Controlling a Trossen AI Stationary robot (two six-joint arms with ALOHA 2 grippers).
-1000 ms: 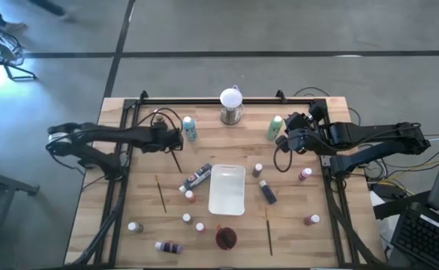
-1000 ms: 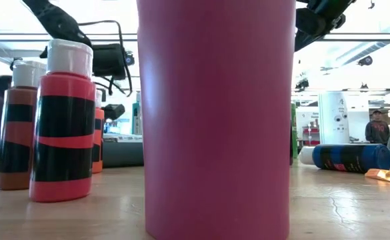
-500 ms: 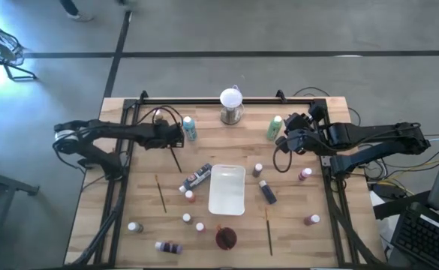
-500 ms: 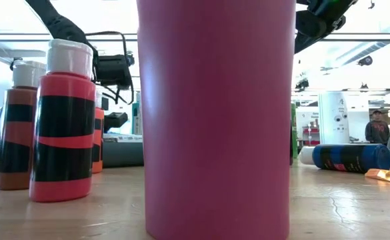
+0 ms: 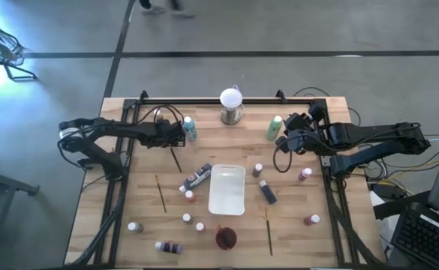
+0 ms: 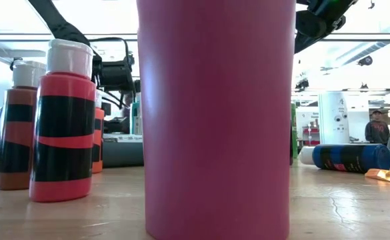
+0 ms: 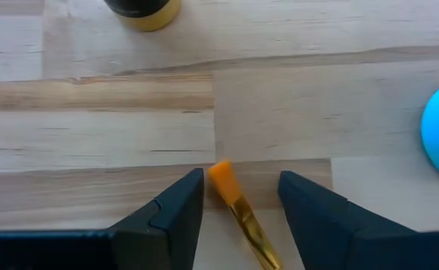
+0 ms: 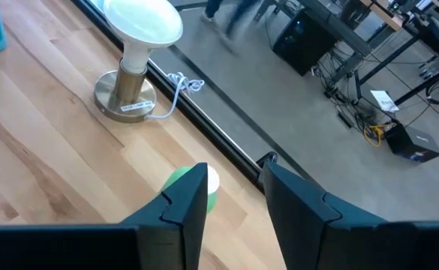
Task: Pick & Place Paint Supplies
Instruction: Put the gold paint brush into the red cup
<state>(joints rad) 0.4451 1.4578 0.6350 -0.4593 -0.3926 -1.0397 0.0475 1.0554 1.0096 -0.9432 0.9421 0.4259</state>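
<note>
On the left side of the pale wooden worktop [image 5: 144, 232], the left end effector [image 7: 238, 196] sits low over a thin dark-handled brush [image 5: 175, 158]. In the left wrist view the brush's orange bristle tip [image 7: 222, 178] and gold ferrule lie between the two dark fingers [image 7: 175, 204], which stand apart on either side without touching it. So the step in hand looks like the grasp of this brush: the fingers are open, straddling it. The next move calls for closing squarely on the slim handle and lifting without letting it roll or pivot; a brush this thin will probably slip if pinched off-centre. A teal white-capped paint bottle [image 5: 190, 128] stands just beside this end effector, and should not be knocked.

In the middle, a white rectangular tray [image 5: 227, 190] lies flat, with a dark red cup [image 5: 226, 238] near its front edge and a white globe on a metal base [image 5: 232, 105] at the back rail. Small white-capped bottles are scattered round the tray, some upright, some lying down, and two more brushes [image 5: 160, 193] lie on the wood. None of the supplies seems to be in the tray, so the task appears barely begun.

On the right, the right end effector [image 8: 234, 196] hovers high above the table, well clear of the green white-capped paint bottle [image 8: 191, 184], fingers parted with the bottle showing partly between them. They do not touch it; they are empty as far as the views show.
</note>
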